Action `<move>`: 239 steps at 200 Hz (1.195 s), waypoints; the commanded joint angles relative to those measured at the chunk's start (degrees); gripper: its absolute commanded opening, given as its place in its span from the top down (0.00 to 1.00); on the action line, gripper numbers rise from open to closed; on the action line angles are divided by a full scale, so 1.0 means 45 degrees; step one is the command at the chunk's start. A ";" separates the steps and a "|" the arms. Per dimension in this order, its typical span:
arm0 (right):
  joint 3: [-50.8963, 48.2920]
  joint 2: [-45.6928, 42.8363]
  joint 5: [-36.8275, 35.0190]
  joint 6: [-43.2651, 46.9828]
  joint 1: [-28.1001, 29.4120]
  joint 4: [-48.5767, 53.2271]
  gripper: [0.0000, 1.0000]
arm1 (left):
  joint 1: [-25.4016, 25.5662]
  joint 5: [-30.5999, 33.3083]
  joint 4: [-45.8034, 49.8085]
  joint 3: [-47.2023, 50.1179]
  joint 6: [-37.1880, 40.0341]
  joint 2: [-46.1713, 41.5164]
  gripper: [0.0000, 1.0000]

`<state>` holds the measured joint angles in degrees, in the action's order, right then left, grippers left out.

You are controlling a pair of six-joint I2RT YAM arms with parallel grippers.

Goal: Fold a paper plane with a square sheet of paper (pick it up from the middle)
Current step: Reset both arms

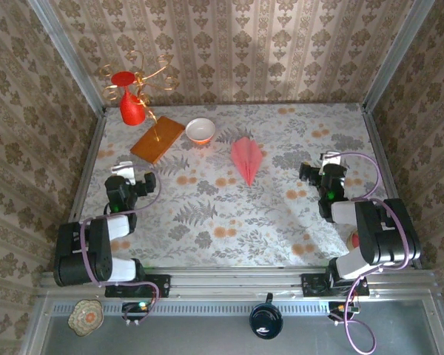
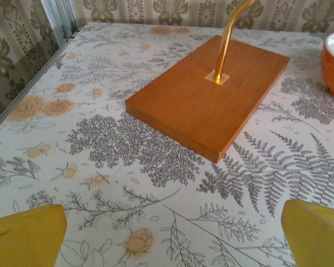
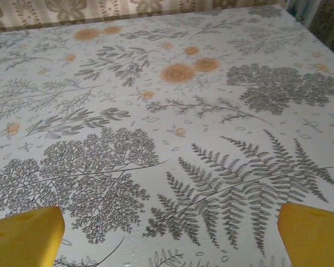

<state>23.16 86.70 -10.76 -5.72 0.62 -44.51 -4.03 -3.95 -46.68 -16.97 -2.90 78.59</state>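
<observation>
1. On the floral table (image 1: pixel 207 222), in its far half and roughly midway across: the paper plane (image 1: pixel 246 159), pink-red, folded into a slim dart, lying flat with a centre ridge, pointed nose toward the near edge, wide tail toward the back wall
2. Just left of the plane but apart from it: a white bowl (image 1: pixel 200 131) with an orange outside; further left, an orange-brown wooden board (image 1: pixel 157 138) set askew, with a gold rod (image 2: pixel 227 39) rising from a small plate in its middle
3. Beyond the board, by the far left corner: a red vase (image 1: pixel 130 103) among gold wire curls
4. Left gripper (image 1: pixel 133 176) low over the table's left side, near the board and aimed at it; jaws spread wide, yellow fingertips (image 2: pixel 25 236) at the two lower corners of the wrist view, bare tablecloth between them, nothing pinched
5. Right gripper (image 1: pixel 322 168) over the table's right side, well apart from the plane; jaws likewise spread wide, yellow fingertips (image 3: pixel 312 233) far apart in the wrist view, fern-print cloth between them, nothing held
6. Paper plane touched by neither gripper, well clear of both
</observation>
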 commanded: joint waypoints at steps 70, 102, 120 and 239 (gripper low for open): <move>0.0012 0.0226 0.0342 0.0547 0.0203 -0.1007 0.00 | 0.0651 -0.0055 -0.1185 -0.1232 0.1200 0.2259 0.00; 0.0020 0.0208 0.0351 0.0548 0.0208 -0.1005 0.00 | 0.1072 0.0896 -0.0716 -0.1384 0.1382 0.2217 0.00; 0.0011 0.0207 0.0346 0.0547 0.0213 -0.1026 0.00 | 0.1101 0.0953 -0.0815 -0.1365 0.1405 0.2244 0.00; 0.0010 0.0207 0.0346 0.0552 0.0213 -0.1017 0.00 | 0.1064 0.0778 -0.0800 -0.1385 0.1424 0.2244 0.00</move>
<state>22.39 87.02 -8.91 -4.38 1.28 -47.64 1.04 -0.01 -50.59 -22.33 2.66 88.66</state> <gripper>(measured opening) 0.999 0.999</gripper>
